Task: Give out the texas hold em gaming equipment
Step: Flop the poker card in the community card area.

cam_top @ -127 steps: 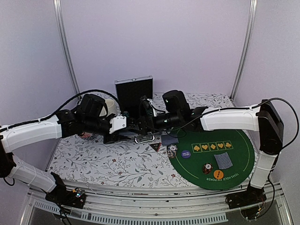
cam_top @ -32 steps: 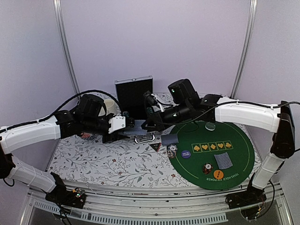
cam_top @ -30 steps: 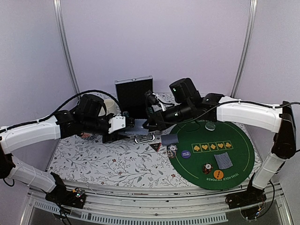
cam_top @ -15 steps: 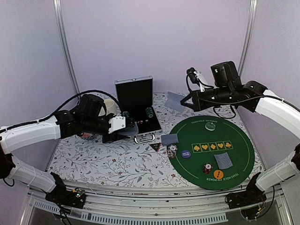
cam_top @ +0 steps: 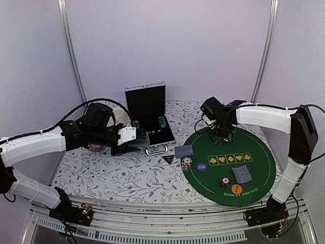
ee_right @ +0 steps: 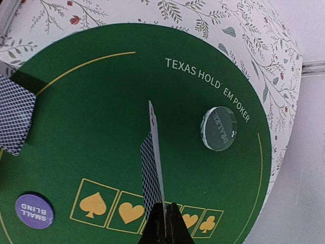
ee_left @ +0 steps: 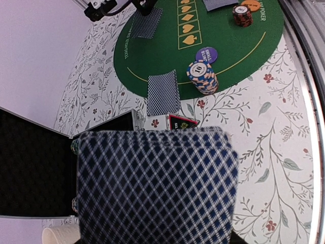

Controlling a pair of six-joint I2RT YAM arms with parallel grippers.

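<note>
My left gripper (cam_top: 133, 140) hovers beside the open case, shut on a deck of blue-backed playing cards (ee_left: 155, 185) that hides its jaws. My right gripper (ee_right: 165, 216) is shut on a single card (ee_right: 152, 168), held edge-on low over the far part of the green poker mat (ee_right: 101, 101), left of the clear dealer disc (ee_right: 219, 128). One card (cam_top: 184, 151) lies at the mat's left edge, another (cam_top: 242, 174) near its front. Striped chip stacks (cam_top: 187, 163) (cam_top: 224, 181), a purple disc (cam_top: 201, 166) and an orange disc (cam_top: 235, 189) sit on the mat. A dark triangular marker (cam_top: 168, 159) lies just off it.
An open black case (cam_top: 145, 104) with chips inside stands at the back centre, its handle toward me. A cream mug (cam_top: 119, 116) sits behind my left arm. The floral tablecloth (cam_top: 117, 175) covers the table, with metal frame posts at the back corners.
My right arm left the deck with one card, swung up and to the right, then came down over the mat's far side. The left arm has stayed still.
</note>
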